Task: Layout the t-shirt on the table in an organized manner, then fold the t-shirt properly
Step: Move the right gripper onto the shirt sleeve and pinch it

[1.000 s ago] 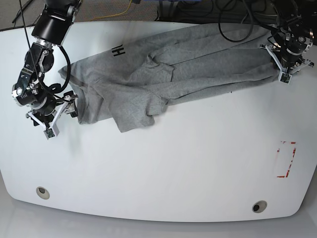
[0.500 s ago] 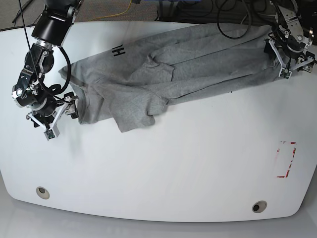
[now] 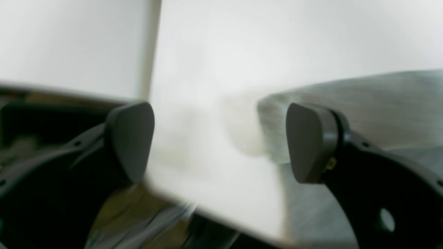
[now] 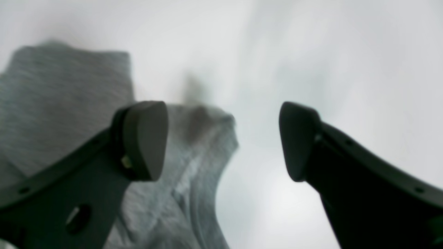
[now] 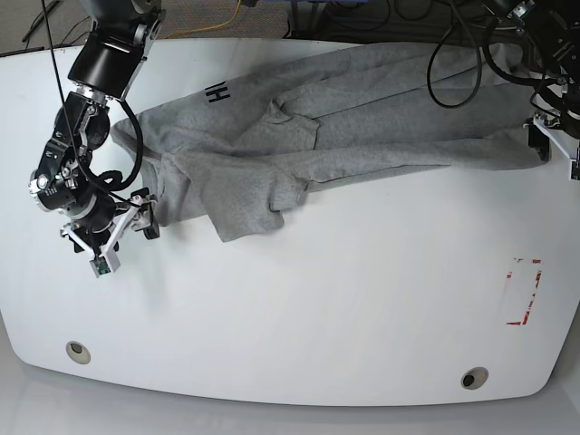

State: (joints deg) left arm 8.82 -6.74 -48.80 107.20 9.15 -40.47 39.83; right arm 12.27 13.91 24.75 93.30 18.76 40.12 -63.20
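Stretched t-shirt [image 5: 344, 118], long axis left-right

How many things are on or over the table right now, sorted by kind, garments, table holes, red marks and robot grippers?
Garments: 1, the t-shirt
Round holes in the table: 2, and
Red outline marks: 1
Grippers: 2, the right gripper and the left gripper, both open
Total: 6

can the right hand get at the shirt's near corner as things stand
Probably yes: the right hand is open just beside the shirt, its near corner lies flat on bare table, nothing between.
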